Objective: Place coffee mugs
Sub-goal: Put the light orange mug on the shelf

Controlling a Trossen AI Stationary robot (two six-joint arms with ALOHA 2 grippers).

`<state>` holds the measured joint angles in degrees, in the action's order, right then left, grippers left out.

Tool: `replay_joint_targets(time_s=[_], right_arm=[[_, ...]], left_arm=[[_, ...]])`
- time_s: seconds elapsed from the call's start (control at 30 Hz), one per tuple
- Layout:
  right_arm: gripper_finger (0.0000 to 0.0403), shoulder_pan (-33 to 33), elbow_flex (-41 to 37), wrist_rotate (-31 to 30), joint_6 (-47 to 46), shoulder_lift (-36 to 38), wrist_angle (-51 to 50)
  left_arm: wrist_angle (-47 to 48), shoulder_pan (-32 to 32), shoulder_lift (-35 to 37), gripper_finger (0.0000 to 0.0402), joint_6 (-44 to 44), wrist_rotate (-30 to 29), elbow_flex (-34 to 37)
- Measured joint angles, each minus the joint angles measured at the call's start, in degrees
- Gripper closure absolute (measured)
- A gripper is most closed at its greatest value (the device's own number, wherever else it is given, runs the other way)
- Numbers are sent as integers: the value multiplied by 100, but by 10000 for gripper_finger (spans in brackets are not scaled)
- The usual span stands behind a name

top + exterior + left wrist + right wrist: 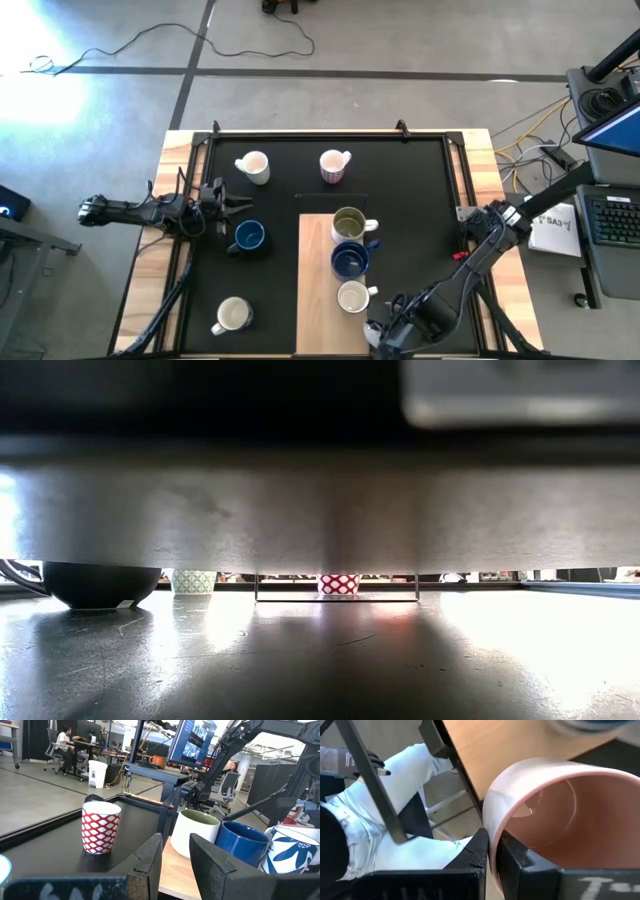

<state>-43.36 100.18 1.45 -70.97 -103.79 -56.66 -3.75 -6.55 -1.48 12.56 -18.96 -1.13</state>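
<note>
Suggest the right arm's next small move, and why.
Probably carry the pink-lined mug to the wooden board, below the white mug. The right pincer is shut on its rim at the table's near edge, and three mugs already line the board.

Two dark jointed arms, black cables along them; right arm with small red marks; left gripper fingers blocky, matte black, rough-edged; white lettering on right wrist housing.

Tabletop: black mat, pale wood board. Red-and-white lattice mug; cream mug, olive inside; solid dark blue mug; white mug with blue leaf print; pink-lined white mug.
</note>
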Motion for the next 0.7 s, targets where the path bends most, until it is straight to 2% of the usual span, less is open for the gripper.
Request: replay_joint_targets(time_s=[0.7], right_arm=[[390, 419, 2, 547, 848, 4, 651]], left_arm=[[0, 1, 1, 319, 0, 0, 2]])
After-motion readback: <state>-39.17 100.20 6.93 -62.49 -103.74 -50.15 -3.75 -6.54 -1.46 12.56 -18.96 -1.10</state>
